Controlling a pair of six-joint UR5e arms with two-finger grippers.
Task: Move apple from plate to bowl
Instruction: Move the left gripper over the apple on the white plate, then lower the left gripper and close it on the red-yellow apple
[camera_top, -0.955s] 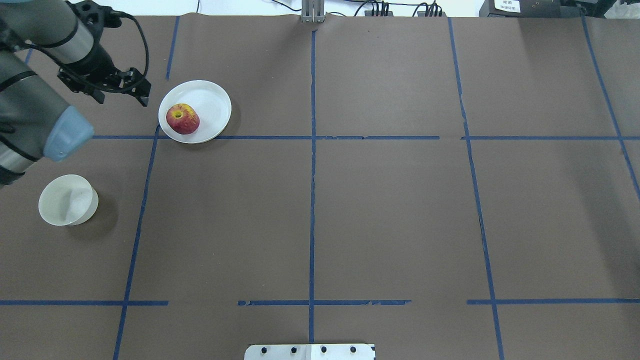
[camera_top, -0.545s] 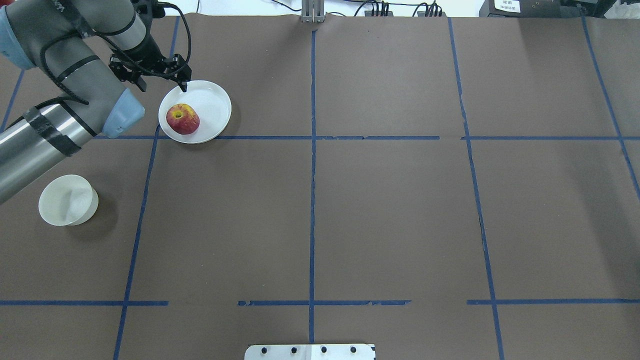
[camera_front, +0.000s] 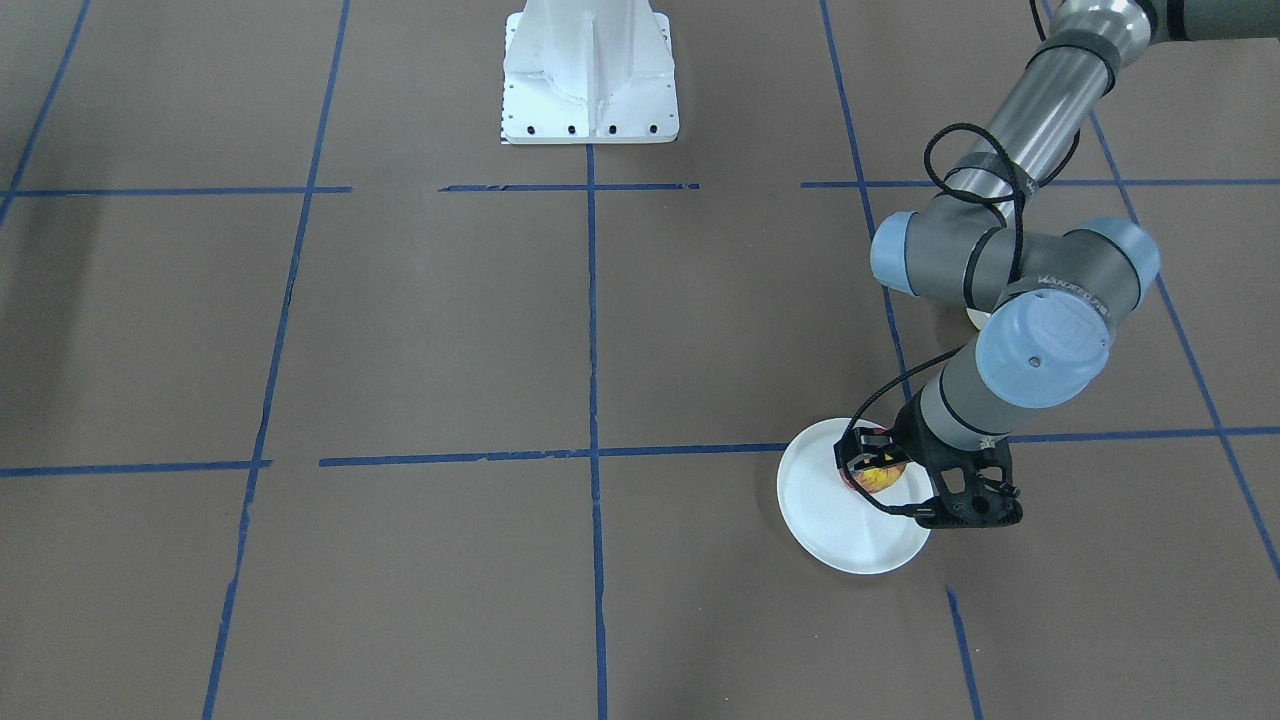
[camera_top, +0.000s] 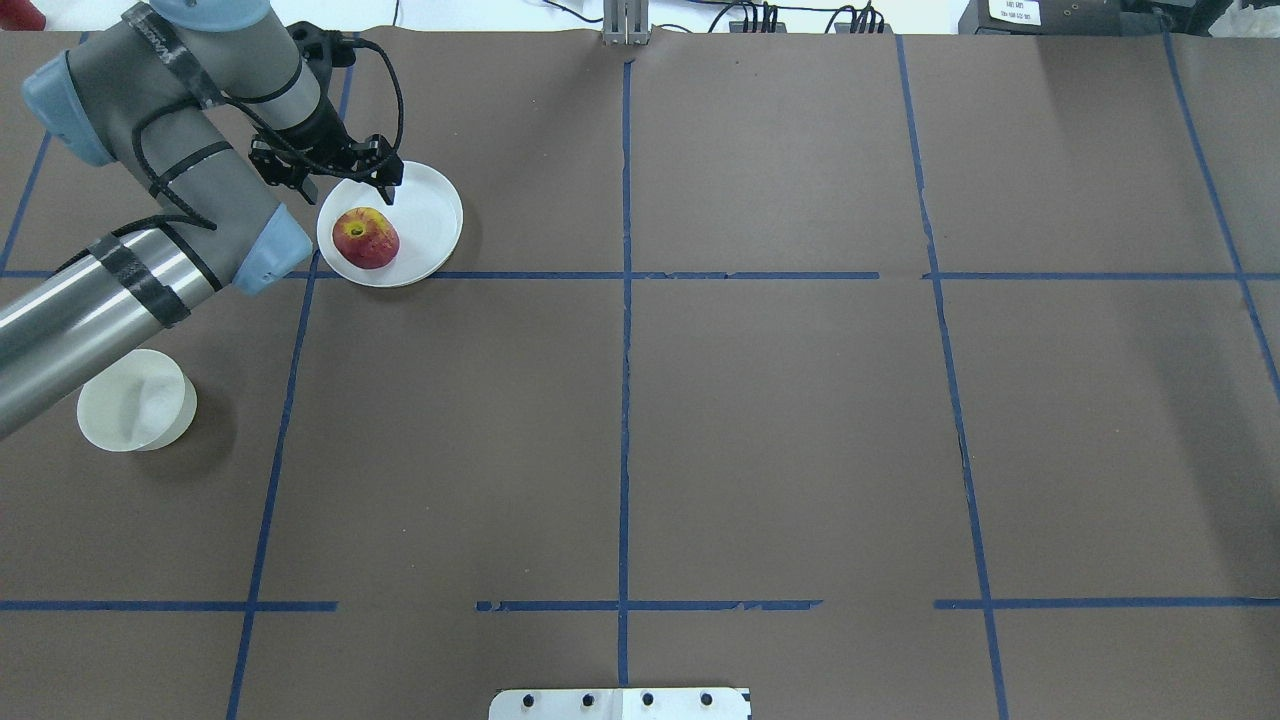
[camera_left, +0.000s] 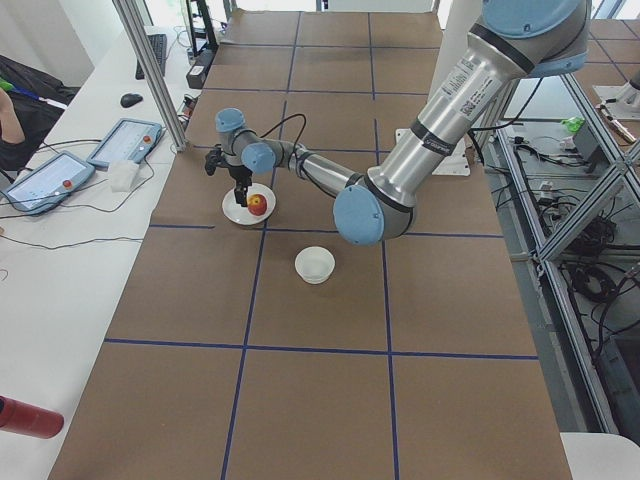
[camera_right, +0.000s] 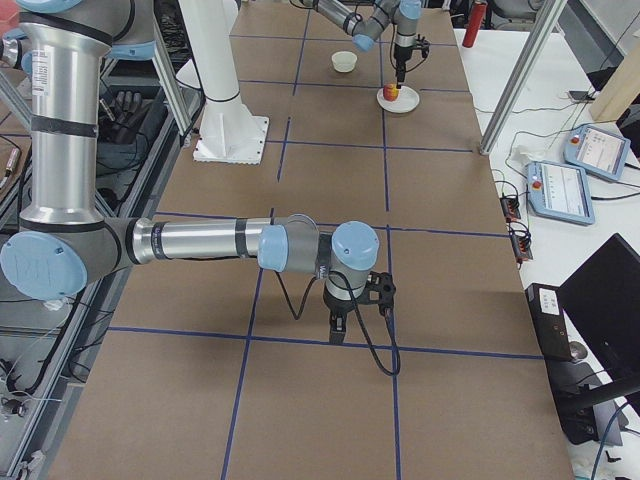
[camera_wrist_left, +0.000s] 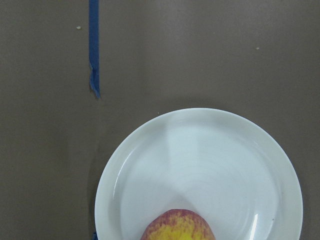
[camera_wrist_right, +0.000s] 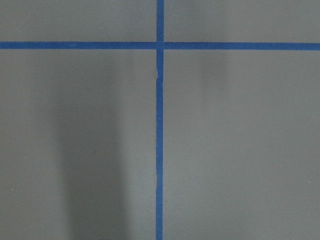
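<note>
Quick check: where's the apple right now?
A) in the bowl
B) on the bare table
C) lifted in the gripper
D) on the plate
D: the apple rests on the plate, and the bowl stands empty off to the side.

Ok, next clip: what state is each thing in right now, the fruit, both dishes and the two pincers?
apple: resting on the plate, not gripped.
plate: flat on the table, carrying only the apple.
bowl: upright, empty.
left pincer: open, above the plate by the apple, holding nothing.
right pincer: over bare table; open or shut cannot be told.
</note>
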